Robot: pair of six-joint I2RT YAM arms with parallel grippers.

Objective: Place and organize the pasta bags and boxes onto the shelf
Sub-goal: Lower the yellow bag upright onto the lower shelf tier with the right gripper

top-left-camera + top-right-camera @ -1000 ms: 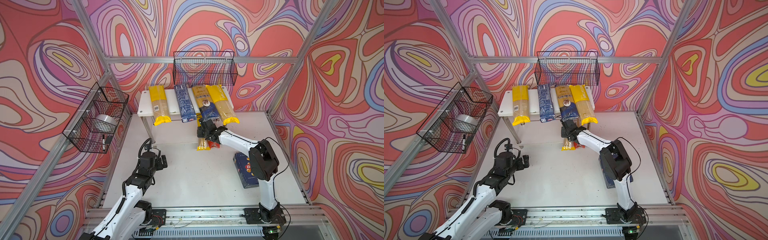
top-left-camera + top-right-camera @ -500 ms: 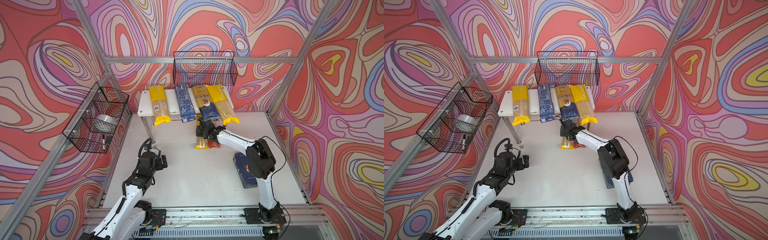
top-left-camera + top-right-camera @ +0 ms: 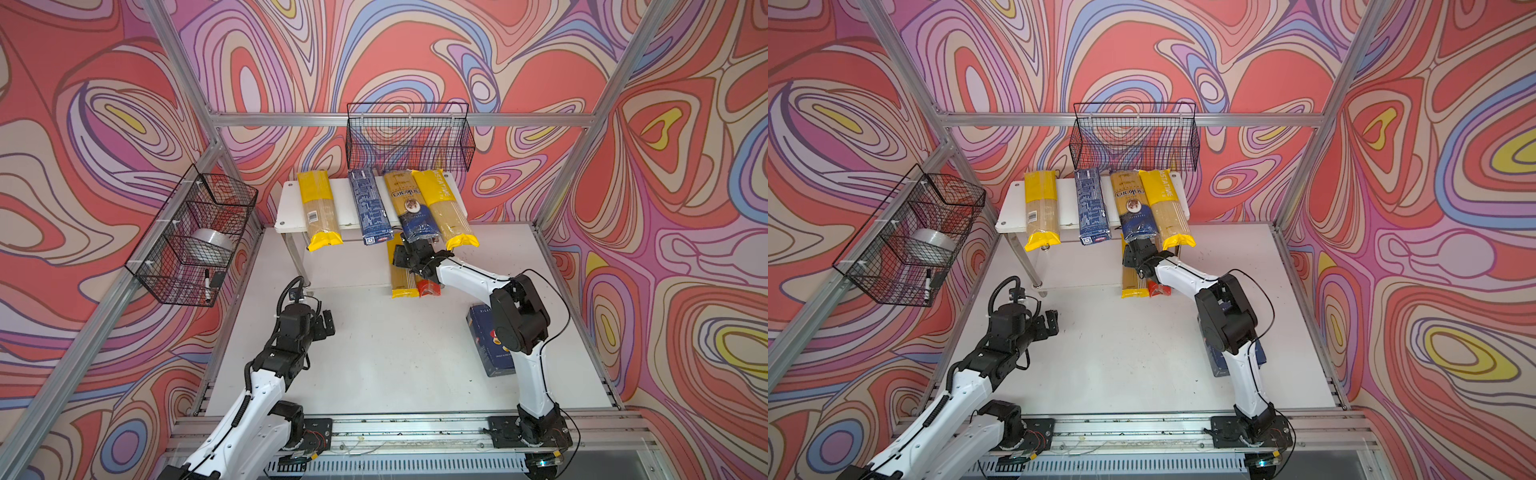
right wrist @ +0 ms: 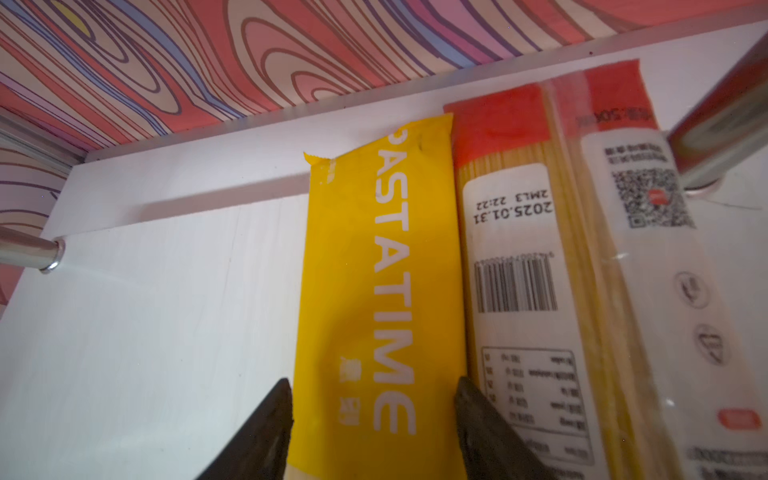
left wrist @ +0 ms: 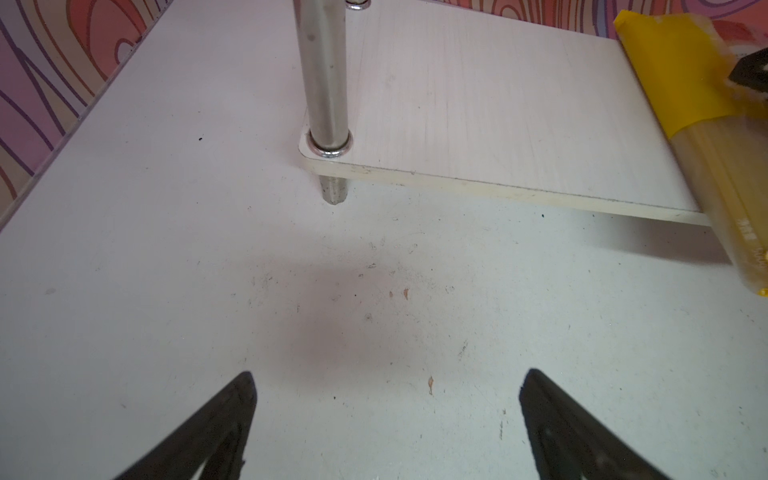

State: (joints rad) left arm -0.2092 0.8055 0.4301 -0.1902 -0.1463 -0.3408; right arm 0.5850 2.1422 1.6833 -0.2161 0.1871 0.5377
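top views: shelf [image 3: 286, 212] at the back of the table [image 3: 395, 365]. upper tier, left to right: left yellow packet [image 3: 320, 212], narrow blue box [image 3: 371, 208], ankara bag [image 3: 409, 208], right yellow packet [image 3: 442, 208], all overhanging the front edge. lower tier: lower yellow packet [image 3: 401, 282] and red-ended packet [image 3: 428, 287] touching, side by side. rigatoni box [image 3: 494, 363] flat on the table, partly behind the right arm. right gripper [image 3: 409, 251] reaches in over the lower yellow packet.
left wrist: left gripper [image 5: 388, 374] spread wide, nothing between, above bare table near a chrome leg [image 5: 324, 75].
right wrist: right gripper [image 4: 372, 380] fingers straddle the lower yellow packet [image 4: 374, 270], one at each long edge; cannot tell if pinching or loose.
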